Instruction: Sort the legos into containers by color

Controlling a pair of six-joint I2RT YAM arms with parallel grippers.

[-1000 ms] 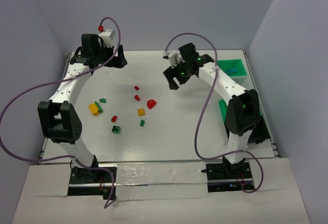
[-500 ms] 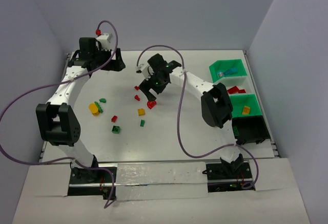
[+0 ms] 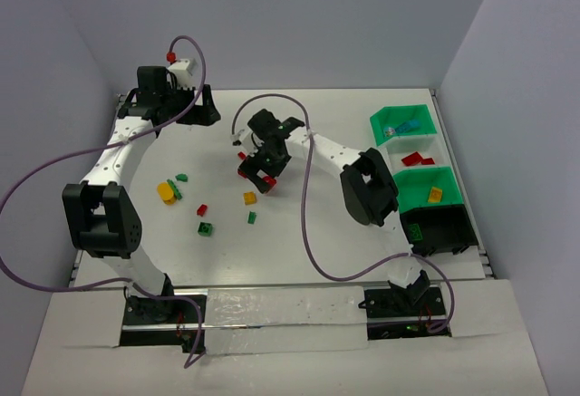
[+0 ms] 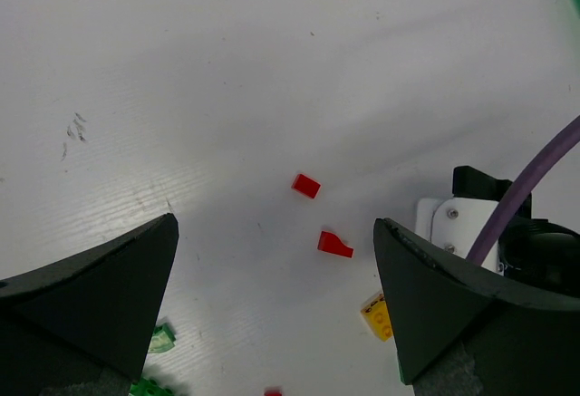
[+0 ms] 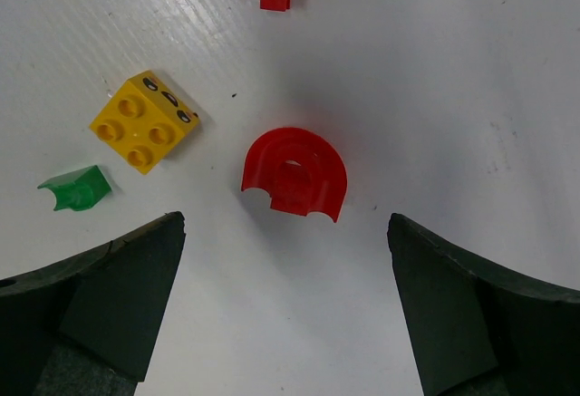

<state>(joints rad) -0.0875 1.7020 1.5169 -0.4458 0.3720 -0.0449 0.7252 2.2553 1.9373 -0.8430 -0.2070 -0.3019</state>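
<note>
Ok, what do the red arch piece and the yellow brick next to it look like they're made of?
Red arch piece: likely hard moulded plastic, slightly glossy, with crisp, evenly coloured curves. Yellow brick: seemingly the same plastic, smooth, with four moulded studs on top.

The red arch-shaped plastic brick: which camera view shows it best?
The right wrist view: the red arch-shaped plastic brick lies large, framed by the open right gripper. In the top view that gripper mostly hides it; the left wrist view misses it.
</note>
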